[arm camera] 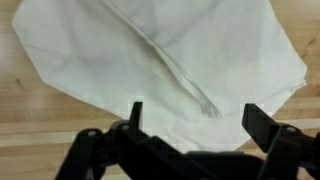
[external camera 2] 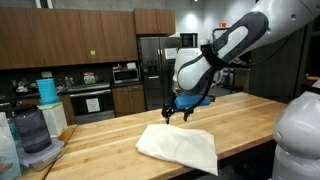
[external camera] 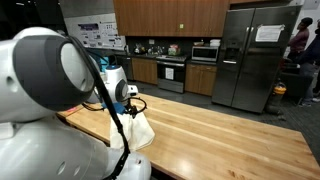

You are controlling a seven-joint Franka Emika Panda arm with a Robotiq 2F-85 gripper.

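The gripper [external camera 2: 175,115] hangs just above the white cloth [external camera 2: 180,148] with its jaws spread wide and nothing between them; in the wrist view the gripper [arm camera: 195,118] shows two dark fingers [arm camera: 135,112] standing well apart over the fabric, and their tips do not touch it. The wooden counter [external camera 2: 255,112] is long and pale, seen in both exterior views; behind it stands a steel refrigerator [external camera: 255,55] among dark cabinets. The cloth lies flat and crumpled near the counter's front edge in an exterior view [external camera 2: 180,148], about midway along it, one ridge-like fold crossing it in the wrist view [arm camera: 180,70]; a dark grey jug [external camera 2: 30,135] sits at the counter's far left corner, well apart from the cloth.
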